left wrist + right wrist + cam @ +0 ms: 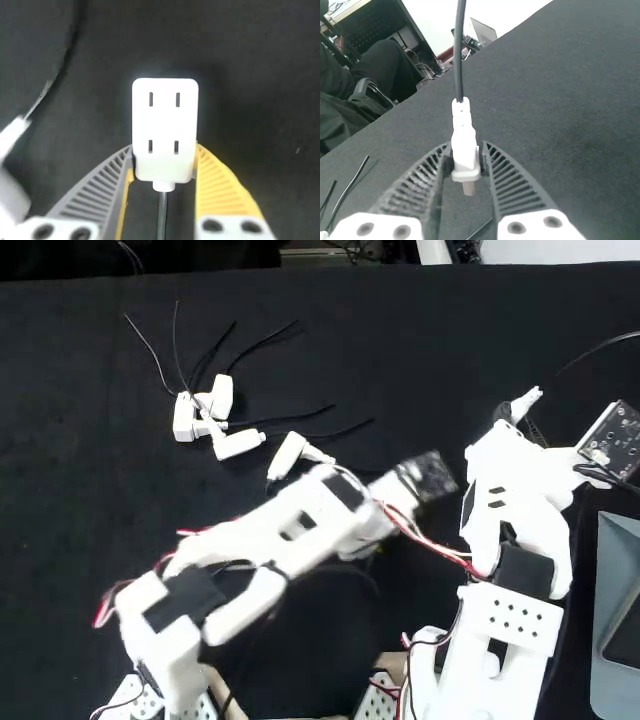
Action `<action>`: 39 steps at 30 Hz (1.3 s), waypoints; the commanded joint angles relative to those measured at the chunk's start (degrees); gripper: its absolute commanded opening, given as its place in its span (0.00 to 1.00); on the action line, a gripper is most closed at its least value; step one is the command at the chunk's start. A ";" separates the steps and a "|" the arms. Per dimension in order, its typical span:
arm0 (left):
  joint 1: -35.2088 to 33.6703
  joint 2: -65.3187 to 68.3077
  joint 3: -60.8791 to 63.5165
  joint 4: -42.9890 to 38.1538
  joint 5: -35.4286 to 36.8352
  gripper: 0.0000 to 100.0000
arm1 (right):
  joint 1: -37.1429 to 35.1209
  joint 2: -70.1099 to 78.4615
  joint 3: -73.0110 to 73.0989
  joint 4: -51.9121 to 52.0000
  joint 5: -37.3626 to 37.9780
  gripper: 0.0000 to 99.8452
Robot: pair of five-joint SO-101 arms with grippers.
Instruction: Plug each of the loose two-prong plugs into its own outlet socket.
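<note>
The two-prong plug is hanging pinched in the right gripper near the tabletop's right edge, while the left gripper is clamping the outlet socket near the middle. The plug is probably needing square alignment with one slot pair before pushing. All four slots are sitting empty.

White outlet socket; white plug, prong perhaps tan; black tabletop; left pincer grey, yellow.
</note>
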 commanded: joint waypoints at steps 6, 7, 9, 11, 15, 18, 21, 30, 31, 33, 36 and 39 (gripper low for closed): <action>-9.89 -27.43 22.29 1.05 2.64 0.03 | 0.18 -1.27 -0.13 -1.41 -0.44 0.01; -10.86 -29.71 25.36 -0.35 2.64 0.03 | 0.18 -1.27 -0.13 -1.41 -0.35 0.01; -12.44 -33.85 30.81 -3.34 2.55 0.03 | 0.09 -1.27 -0.13 -1.14 -0.26 0.01; -13.49 -35.96 34.68 -5.63 0.62 0.05 | -0.79 -1.27 -0.13 -1.05 -0.18 0.01; -16.31 -36.48 37.14 -6.15 -0.09 0.21 | -3.16 -1.10 -0.31 0.18 2.29 0.01; -19.47 -37.27 37.32 -4.31 4.40 0.34 | -5.80 -1.19 -0.66 2.29 5.19 0.01; -23.16 -38.77 34.95 0.26 5.80 0.35 | -10.73 -1.10 -0.66 5.27 9.23 0.01; -34.15 -61.19 38.46 6.86 8.97 0.35 | -29.63 -0.92 -2.33 18.29 18.20 0.01; -36.00 -64.35 39.60 6.77 10.37 0.35 | -31.65 -0.92 -2.77 20.22 18.64 0.01; -39.34 -70.33 42.24 6.77 13.36 0.35 | -35.60 -1.10 -3.82 24.44 19.78 0.01; -42.51 -78.51 47.16 6.77 18.20 0.35 | -42.11 -1.19 -4.62 29.54 21.36 0.01; -43.82 -85.71 52.26 6.77 20.66 0.35 | -48.18 -1.19 -4.18 31.21 22.51 0.01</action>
